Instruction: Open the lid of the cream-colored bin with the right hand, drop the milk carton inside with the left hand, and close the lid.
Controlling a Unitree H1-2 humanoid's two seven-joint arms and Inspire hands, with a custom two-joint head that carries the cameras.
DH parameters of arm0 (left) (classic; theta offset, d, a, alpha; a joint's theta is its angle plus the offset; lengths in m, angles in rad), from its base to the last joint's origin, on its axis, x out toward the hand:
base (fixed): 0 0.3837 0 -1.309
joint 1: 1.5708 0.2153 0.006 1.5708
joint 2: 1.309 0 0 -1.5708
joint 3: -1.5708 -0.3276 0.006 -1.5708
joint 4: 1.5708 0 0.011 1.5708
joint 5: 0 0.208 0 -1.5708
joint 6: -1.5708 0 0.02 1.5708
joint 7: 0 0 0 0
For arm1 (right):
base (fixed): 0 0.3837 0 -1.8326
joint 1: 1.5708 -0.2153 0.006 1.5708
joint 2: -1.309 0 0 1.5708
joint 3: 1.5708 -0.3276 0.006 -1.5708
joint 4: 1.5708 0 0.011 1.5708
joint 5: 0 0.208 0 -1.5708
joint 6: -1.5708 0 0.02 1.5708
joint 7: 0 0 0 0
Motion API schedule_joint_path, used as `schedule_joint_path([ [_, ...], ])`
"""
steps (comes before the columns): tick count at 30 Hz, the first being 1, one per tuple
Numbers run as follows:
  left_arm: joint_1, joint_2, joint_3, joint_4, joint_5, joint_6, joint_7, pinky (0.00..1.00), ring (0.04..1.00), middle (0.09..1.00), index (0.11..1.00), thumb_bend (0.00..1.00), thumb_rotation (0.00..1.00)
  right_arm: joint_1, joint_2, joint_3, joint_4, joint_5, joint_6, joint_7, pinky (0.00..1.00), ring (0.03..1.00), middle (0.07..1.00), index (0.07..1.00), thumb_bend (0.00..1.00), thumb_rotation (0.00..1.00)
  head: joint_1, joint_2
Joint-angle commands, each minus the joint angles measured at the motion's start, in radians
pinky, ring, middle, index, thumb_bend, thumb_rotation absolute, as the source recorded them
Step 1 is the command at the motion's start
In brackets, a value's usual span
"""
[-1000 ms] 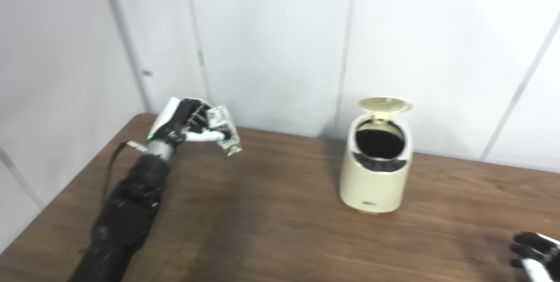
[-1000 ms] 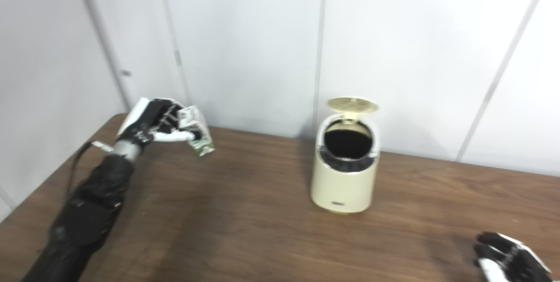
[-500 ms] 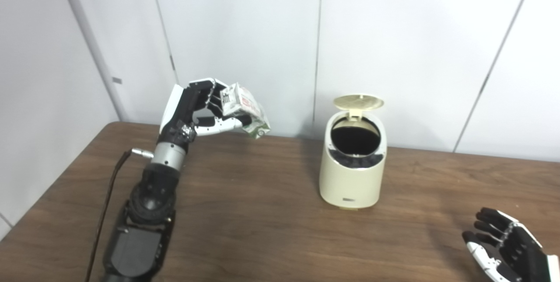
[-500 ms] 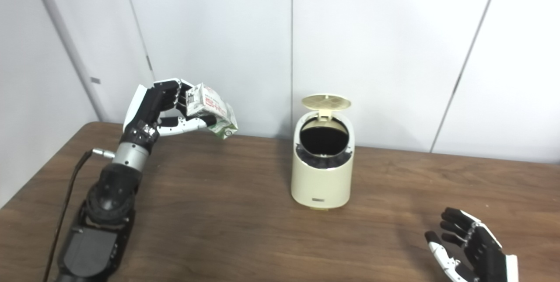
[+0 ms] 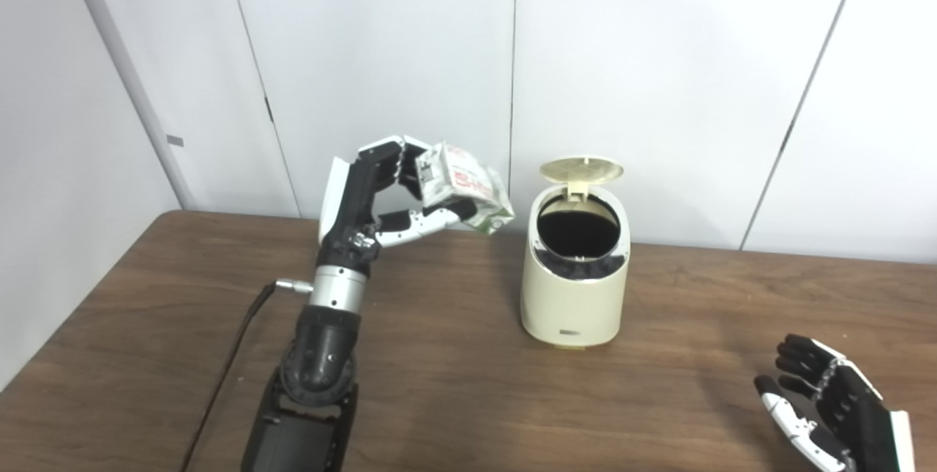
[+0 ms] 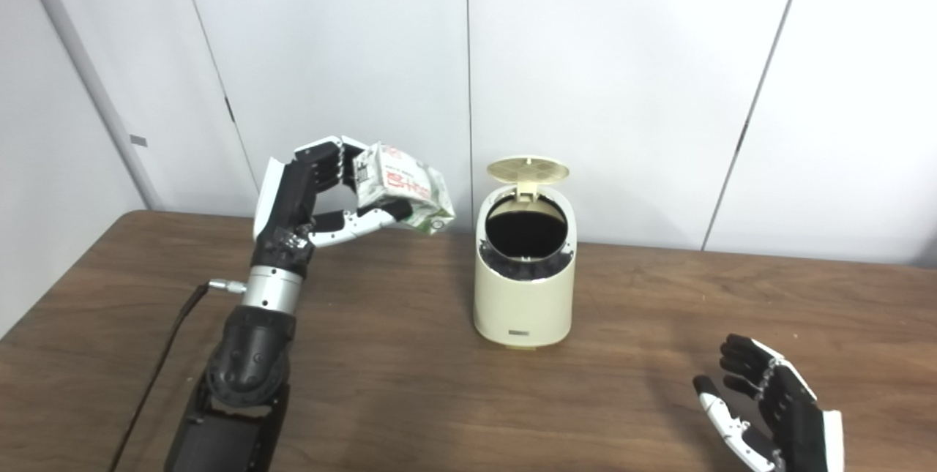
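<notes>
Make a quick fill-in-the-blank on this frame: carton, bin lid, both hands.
1. The left hand holds the milk carton in its fingers, raised off the ____.
2. The lid of the cream-colored bin stands ____.
3. The carton hangs to the ____ of the bin's mouth, not yet over it.
4. The right hand, near the table's front edge, holds ____.

Missing words: table; open; left; nothing

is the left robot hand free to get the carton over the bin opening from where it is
Probably yes: the left robot hand holds the milk carton raised just left of the bin, whose lid stands open, and nothing lies between them.
</notes>
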Motion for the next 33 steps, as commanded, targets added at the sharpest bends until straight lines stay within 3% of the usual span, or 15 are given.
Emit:
schedule_joint_path([
  [1, -0.048, -0.008, -0.005, -0.01, 0.011, -0.051, 0.029, 0.41, 0.471, 0.491, 0.468, 0.5, 0.0, -0.005, 0.007, 0.007, 0.029, -0.017, -0.05, -0.014, 0.64, 0.69, 0.69, 0.673, 0.28, 0.0, 0.0, 0.001],
  [10, -0.058, -0.039, -0.034, 0.034, 0.003, -0.108, 0.034, 0.41, 0.473, 0.492, 0.467, 0.5, 0.0, -0.013, 0.009, 0.011, 0.046, -0.019, -0.06, -0.021, 0.65, 0.694, 0.693, 0.68, 0.29, 0.04, -0.009, -0.006],
  [16, -0.071, -0.056, -0.047, 0.107, 0.081, -0.202, 0.098, 0.48, 0.499, 0.481, 0.463, 0.5, 0.0, -0.018, 0.015, 0.011, 0.061, -0.019, -0.067, -0.031, 0.65, 0.685, 0.685, 0.675, 0.29, 0.0, -0.022, -0.008],
  [22, -0.087, -0.064, -0.054, 0.166, 0.106, -0.236, 0.125, 0.47, 0.497, 0.484, 0.461, 0.5, 0.0, -0.018, 0.015, 0.017, 0.059, -0.032, -0.059, -0.036, 0.65, 0.686, 0.683, 0.674, 0.28, 0.05, -0.03, -0.009],
  [26, -0.102, -0.07, -0.064, 0.211, 0.108, -0.258, 0.132, 0.46, 0.484, 0.489, 0.462, 0.5, 0.0, -0.016, 0.017, 0.021, 0.056, -0.028, -0.062, -0.033, 0.65, 0.687, 0.687, 0.675, 0.28, 0.02, -0.035, -0.012],
  [33, -0.132, -0.082, -0.085, 0.322, 0.224, -0.32, 0.247, 0.42, 0.474, 0.484, 0.467, 0.5, 0.0, -0.014, 0.02, 0.024, 0.058, -0.021, -0.072, -0.032, 0.65, 0.681, 0.683, 0.67, 0.28, 0.0, -0.047, -0.01],
])
